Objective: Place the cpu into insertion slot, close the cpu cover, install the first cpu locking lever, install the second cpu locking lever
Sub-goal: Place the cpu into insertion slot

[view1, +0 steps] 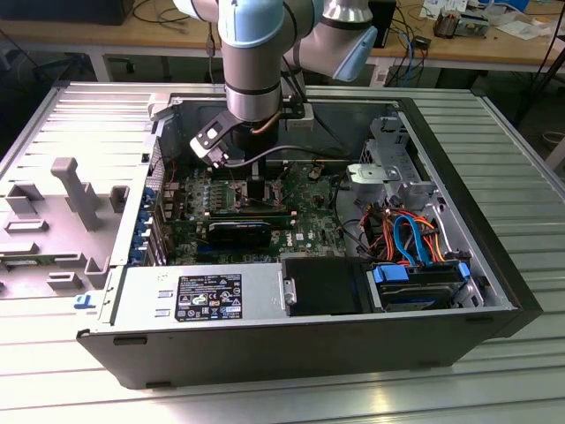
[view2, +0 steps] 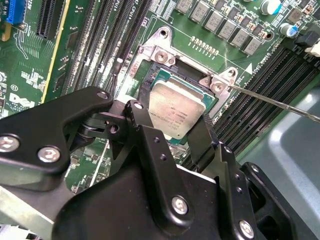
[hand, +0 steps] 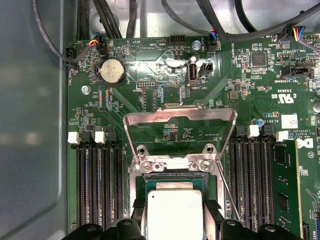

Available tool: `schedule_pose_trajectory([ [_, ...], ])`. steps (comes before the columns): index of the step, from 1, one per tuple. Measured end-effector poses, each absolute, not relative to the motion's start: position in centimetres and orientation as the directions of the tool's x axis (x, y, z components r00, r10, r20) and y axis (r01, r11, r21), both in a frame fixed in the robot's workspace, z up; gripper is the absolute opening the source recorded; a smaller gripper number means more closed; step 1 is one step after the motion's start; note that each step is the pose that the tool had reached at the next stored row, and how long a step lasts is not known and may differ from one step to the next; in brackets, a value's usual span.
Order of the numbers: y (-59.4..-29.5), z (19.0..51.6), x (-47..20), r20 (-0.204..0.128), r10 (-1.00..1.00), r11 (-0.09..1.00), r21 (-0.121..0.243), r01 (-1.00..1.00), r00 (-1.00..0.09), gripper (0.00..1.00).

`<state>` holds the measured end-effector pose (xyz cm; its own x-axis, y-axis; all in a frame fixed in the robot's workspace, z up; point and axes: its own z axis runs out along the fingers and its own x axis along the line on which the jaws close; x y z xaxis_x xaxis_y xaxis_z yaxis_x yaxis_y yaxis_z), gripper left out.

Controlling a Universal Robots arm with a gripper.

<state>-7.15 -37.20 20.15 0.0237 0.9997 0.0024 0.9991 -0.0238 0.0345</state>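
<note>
While the cpu (view2: 180, 107) sits over the insertion slot (view2: 192, 64), silver top up and square to the recess, I cannot tell whether it is fully seated or resting just above the contacts. The gripper (view2: 175, 112) is closed narrowly on it, one black finger against each of two opposite edges, as both wrist views show. Just beyond the slot, the cpu cover (hand: 145, 117) stands swung back on its hinge, well clear of the chip. A thin locking lever (view2: 270, 100) angles away from the socket's corner, unlatched. Around all this lies the green motherboard (hand: 150, 65), with long black memory slots (hand: 97, 190) on either side, inside the open computer case (view1: 494, 291).

By my judgement the first step, placing the chip, is in hand. The cover and levers are untouched. Finishing it calls for a level, corner-true chip and a gentle release that does not drag it.
</note>
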Motion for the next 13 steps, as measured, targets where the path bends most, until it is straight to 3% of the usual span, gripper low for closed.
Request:
schedule_pose_trajectory([
  [4, -37.2, 20.14, -7.15, 0.002, 1.0, -0.024, 0.034, 0.999, 0.024, 0.56],
  [7, -37.2, 20.14, -7.15, 0.002, 1.0, -0.024, 0.035, 0.999, 0.024, 0.68],
  [13, -37.19, 20.14, -7.15, 0.002, 1.0, -0.024, 0.035, 0.999, 0.024, 0.68],
])
